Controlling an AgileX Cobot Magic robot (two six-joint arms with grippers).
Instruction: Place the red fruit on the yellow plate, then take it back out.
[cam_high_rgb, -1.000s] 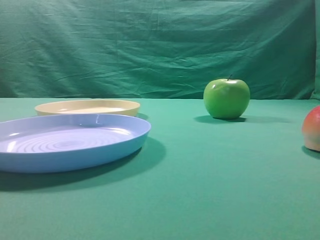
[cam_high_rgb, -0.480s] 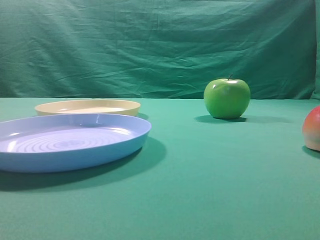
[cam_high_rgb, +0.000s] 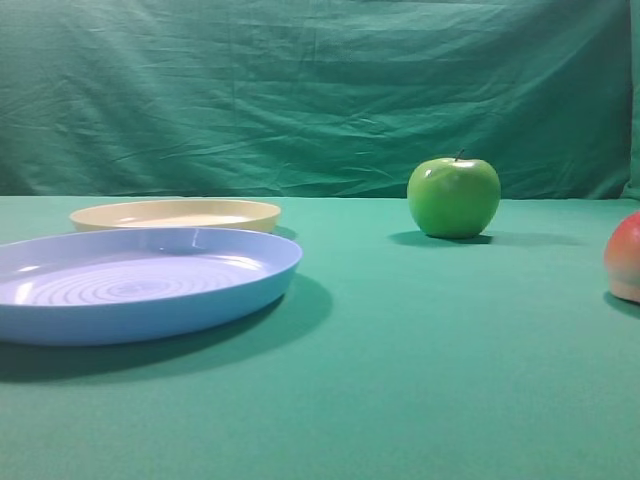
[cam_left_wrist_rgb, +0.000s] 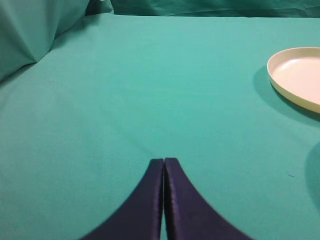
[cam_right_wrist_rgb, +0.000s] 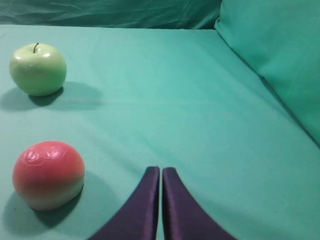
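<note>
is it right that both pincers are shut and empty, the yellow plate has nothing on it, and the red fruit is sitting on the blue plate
Not quite. The red fruit sits on the green cloth, near the green apple, as the right wrist view shows. The blue plate holds nothing. The rest stands: the left pincer and right pincer are shut and empty, and the yellow plate is bare.

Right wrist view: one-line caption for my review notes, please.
Shut right gripper hovers over green cloth, red fruit to its left, green apple farther back.
</note>
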